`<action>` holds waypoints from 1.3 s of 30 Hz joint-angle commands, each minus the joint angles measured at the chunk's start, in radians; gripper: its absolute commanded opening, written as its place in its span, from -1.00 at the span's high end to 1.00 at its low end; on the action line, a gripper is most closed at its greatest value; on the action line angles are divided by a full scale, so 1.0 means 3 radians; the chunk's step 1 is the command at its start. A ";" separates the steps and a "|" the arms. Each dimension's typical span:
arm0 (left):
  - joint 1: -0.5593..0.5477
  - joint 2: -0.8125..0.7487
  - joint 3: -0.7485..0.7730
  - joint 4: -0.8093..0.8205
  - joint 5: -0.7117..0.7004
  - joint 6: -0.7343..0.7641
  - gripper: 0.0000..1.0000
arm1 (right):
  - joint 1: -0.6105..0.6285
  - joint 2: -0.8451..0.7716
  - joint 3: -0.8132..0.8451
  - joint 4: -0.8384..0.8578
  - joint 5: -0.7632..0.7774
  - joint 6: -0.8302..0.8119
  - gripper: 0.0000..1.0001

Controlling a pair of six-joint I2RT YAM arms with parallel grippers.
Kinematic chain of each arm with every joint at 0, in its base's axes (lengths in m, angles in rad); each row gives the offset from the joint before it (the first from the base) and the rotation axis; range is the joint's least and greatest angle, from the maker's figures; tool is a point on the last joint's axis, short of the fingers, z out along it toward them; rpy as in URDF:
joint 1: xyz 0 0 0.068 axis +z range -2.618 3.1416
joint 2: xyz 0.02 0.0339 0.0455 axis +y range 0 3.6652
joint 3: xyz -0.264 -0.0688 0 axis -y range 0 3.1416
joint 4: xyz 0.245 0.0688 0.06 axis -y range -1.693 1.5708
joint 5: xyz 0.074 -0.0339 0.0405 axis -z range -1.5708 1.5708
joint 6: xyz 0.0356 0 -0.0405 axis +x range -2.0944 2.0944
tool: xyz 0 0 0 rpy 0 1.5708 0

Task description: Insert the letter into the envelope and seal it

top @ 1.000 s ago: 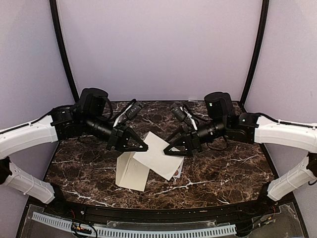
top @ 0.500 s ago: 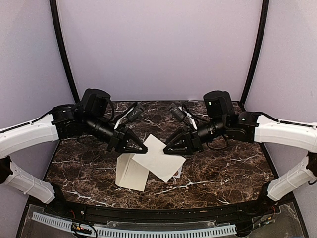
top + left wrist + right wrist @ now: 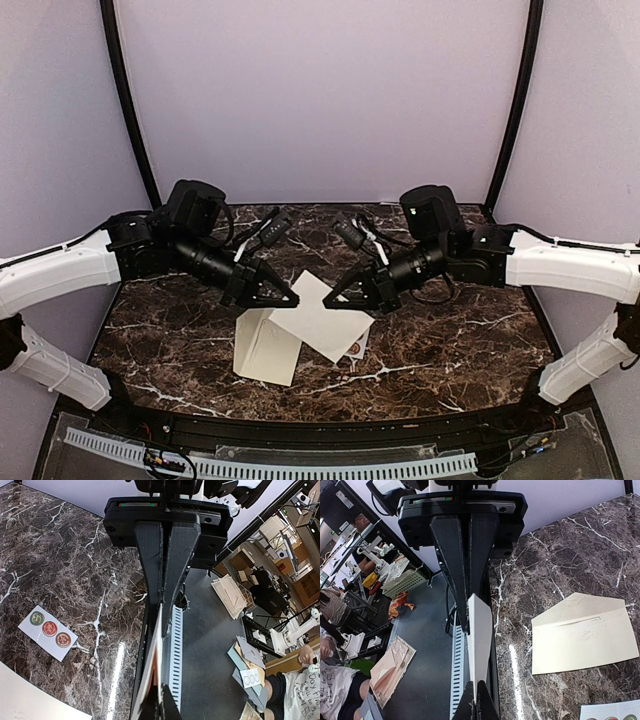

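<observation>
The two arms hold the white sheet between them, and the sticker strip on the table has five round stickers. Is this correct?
Not five: the sticker strip carries three round stickers, as the left wrist view shows. The two arms do hold the white sheet between them.

Matt cream paper envelope [image 3: 580,635] on glossy brown marble table [image 3: 450,340].

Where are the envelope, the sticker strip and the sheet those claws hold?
envelope [image 3: 585,645]: right wrist view, middle of its body.
sticker strip [image 3: 49,628]: left wrist view, its middle dot.
letter sheet [image 3: 322,316]: top view, centre of its face.
</observation>
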 commanded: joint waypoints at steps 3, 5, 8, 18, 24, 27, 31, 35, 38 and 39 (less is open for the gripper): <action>0.0014 -0.0038 0.0177 -0.0125 -0.0217 0.0098 0.52 | 0.0032 -0.0075 0.0076 -0.0006 0.0163 -0.0034 1.00; 0.0014 -0.0095 0.0200 -0.0135 -0.0332 0.0113 0.20 | 0.0031 -0.0072 0.0074 -0.0015 0.0149 -0.0038 1.00; 0.0027 -0.0194 0.0218 -0.0104 -0.0532 0.0112 -0.15 | 0.0034 -0.0074 0.0066 -0.0009 0.0104 -0.0040 1.00; 0.0040 -0.0084 0.0156 -0.0083 -0.0354 0.0052 -0.58 | 0.0034 -0.0146 0.0002 0.0080 0.0062 -0.0012 1.00; 0.0034 -0.0037 0.0094 -0.0026 -0.0089 0.0012 0.01 | 0.0032 -0.0176 -0.0020 0.0113 0.0076 0.0005 1.00; 0.0034 -0.0022 0.0072 -0.0038 -0.0082 0.0014 0.33 | 0.0031 -0.0174 -0.0022 0.0118 0.0074 0.0005 1.00; 0.0034 -0.0021 0.0066 -0.0046 -0.0076 0.0017 0.77 | 0.0031 -0.0174 -0.0028 0.0113 0.0110 0.0001 1.00; 0.0036 -0.0025 0.0061 -0.0068 -0.0082 0.0045 1.00 | 0.0031 -0.0175 -0.0025 0.0105 0.0177 0.0008 0.89; 0.0034 -0.0008 0.0061 -0.0094 -0.0078 0.0065 1.00 | 0.0031 -0.0152 -0.0006 0.0117 0.0181 0.0029 0.64; 0.0034 -0.0003 0.0062 -0.0105 -0.0075 0.0074 1.00 | 0.0031 -0.0129 0.0003 0.0118 0.0177 0.0034 0.62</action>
